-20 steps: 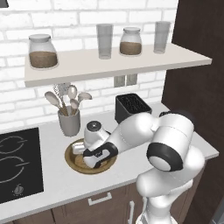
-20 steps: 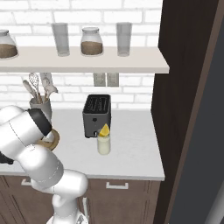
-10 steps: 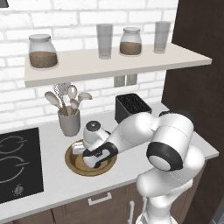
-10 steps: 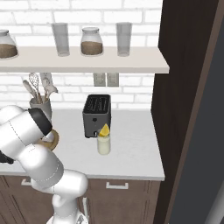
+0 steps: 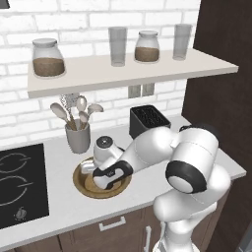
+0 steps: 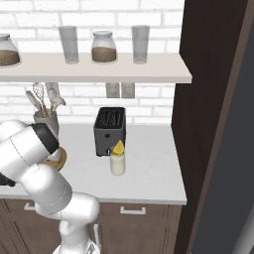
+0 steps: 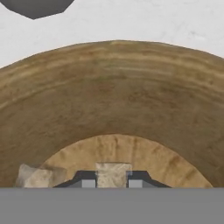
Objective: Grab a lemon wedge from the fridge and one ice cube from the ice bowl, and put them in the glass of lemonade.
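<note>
— Looking into the ice bowl: where is the cube relative to the jaws?

— One pale ice cube sits squarely between the two tips, on the bowl's floor. They look drawn in against its sides, pinching it. A second cube lies off to the side of the jaws.

— And the drop-off?

— The glass of lemonade, lemon wedge on top, stands well apart on the worktop. I judge a straight lift comes next.
</note>
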Tool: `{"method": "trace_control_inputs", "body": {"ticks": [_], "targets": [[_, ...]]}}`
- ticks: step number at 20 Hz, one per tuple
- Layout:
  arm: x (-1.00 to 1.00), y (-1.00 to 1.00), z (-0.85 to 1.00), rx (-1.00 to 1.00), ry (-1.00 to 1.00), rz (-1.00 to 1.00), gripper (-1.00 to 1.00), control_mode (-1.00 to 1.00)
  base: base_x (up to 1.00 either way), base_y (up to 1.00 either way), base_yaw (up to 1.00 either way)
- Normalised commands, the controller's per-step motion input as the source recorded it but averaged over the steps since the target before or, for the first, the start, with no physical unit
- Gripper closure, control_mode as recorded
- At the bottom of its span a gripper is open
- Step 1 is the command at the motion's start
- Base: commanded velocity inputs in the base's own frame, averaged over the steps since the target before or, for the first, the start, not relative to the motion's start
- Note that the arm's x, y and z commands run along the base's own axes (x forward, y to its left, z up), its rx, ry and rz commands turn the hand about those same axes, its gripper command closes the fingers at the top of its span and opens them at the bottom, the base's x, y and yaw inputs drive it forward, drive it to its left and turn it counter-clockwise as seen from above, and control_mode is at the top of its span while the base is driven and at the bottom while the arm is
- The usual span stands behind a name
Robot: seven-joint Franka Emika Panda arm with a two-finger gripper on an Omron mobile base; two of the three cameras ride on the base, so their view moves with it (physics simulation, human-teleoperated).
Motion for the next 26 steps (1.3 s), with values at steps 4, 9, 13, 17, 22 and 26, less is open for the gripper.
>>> {"method": "trace_control_inputs", "body": {"ticks": [4, 9, 13, 17, 22, 26], "targets": [[-0.14, 0.00, 0.03, 0.00, 0.00, 0.00, 1.00, -1.00, 0.00, 0.00, 0.00], [-0.24, -0.16, 0.51, 0.00, 0.00, 0.00, 1.00, -1.00, 0.00, 0.00, 0.00], [-0.09, -0.36, 0.93, 0.00, 0.00, 0.00, 1.00, -1.00, 0.00, 0.00, 0.00], [-0.28, -0.58, 0.65, -0.04, 0.00, 0.02, 1.00, -1.00, 0.00, 0.00, 0.00], [-0.05, -0.69, 0.41, -0.21, 0.00, 0.07, 1.00, -1.00, 0.00, 0.00, 0.00], [0.00, -0.87, 0.50, -0.23, 0.00, 0.07, 1.00, -1.00, 0.00, 0.00, 0.00]]}}
